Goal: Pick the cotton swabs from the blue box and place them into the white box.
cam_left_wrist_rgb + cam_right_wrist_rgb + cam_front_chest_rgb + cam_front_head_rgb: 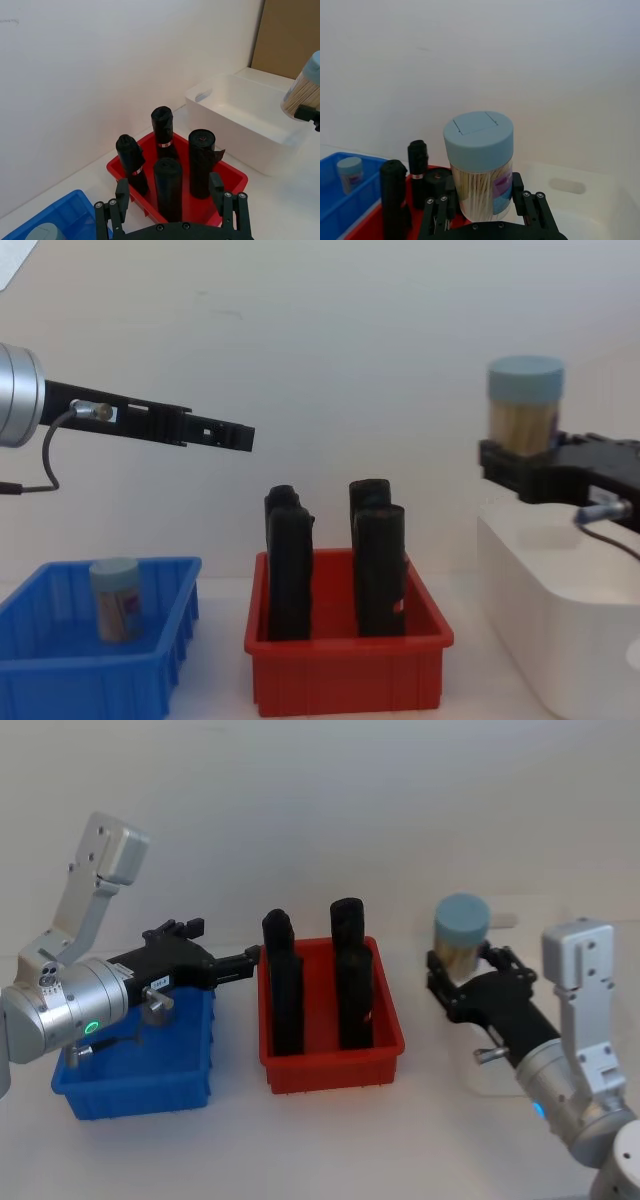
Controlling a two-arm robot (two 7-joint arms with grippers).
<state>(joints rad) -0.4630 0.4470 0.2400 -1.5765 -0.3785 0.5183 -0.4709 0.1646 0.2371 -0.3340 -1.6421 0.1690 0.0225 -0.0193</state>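
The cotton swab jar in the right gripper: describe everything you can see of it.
The cotton swab jar is a small clear cylinder, plastic by its look, with a pale blue lid that has a flap outlined on top. It is packed with thin tan sticks, and a purple and blue label band wraps its lower part. It is upright in the air, clamped at its lower sides by the right gripper, above the white box.

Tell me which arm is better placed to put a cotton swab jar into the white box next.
Right. The right gripper is shut on a cotton swab jar above the white box. The left gripper, jaws open and empty, is by the red bin.
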